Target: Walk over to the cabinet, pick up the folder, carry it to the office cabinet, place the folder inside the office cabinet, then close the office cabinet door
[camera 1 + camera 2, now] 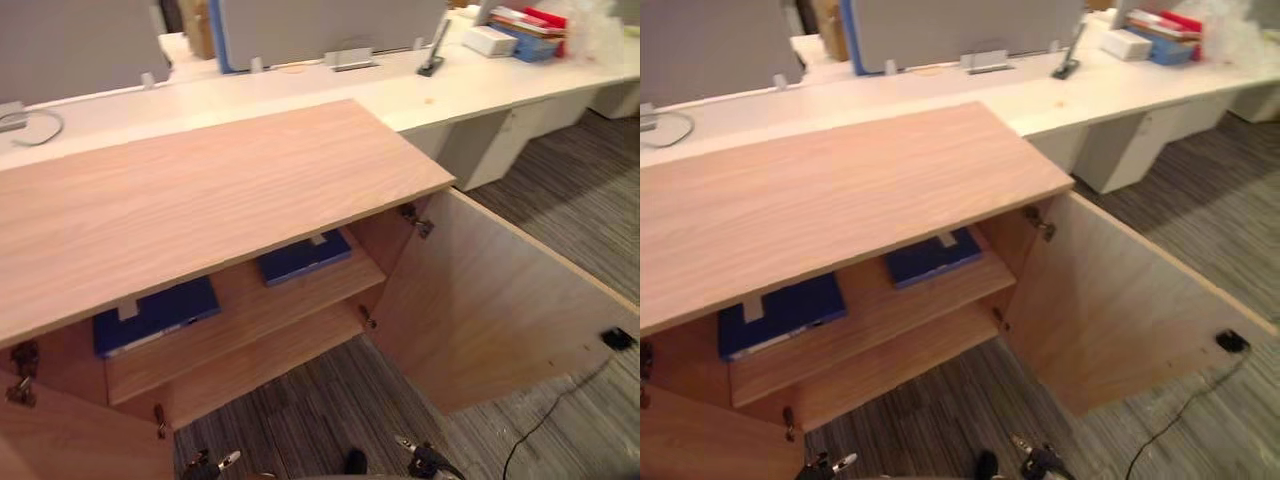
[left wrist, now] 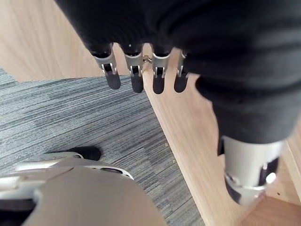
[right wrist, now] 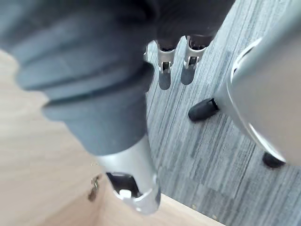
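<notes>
- Light wood office cabinet (image 1: pixel 200 200) takes up most of the head views. It's low and wide, and the front is wide open.
- The right door (image 1: pixel 500 310) is swung out from the cabinet's right edge at a wide angle. The left door (image 1: pixel 70 440) is open too, off the cabinet's left front corner.
- The upper shelf (image 1: pixel 250 312) sits just under the cabinet top, with a bare lower shelf beneath it.
- There are two folders on that upper shelf, both lying flat and well apart. One blue folder (image 1: pixel 155 315) is toward the cabinet's left side, and a second blue folder (image 1: pixel 300 257) is nearer the cabinet's right side, further back. I honestly can't tell which one is the carried one.
- The left hand (image 2: pixel 134 70) hangs low in front of the cabinet, near the left door's edge. Its fingers are straight and side by side, the thumb is off on its own, and it holds nothing.
- The right hand (image 3: pixel 164 70) is also low in front of the cabinet, over the carpet. Its fingers are loose and slightly apart, and it's empty as well.
- My read on progress is that the pick-up, the carry and the placing look done, since both hands are empty and the folders are inside. What's left is shutting the doors. The right one is the big swing, and neither hand is touching a door yet.
</notes>
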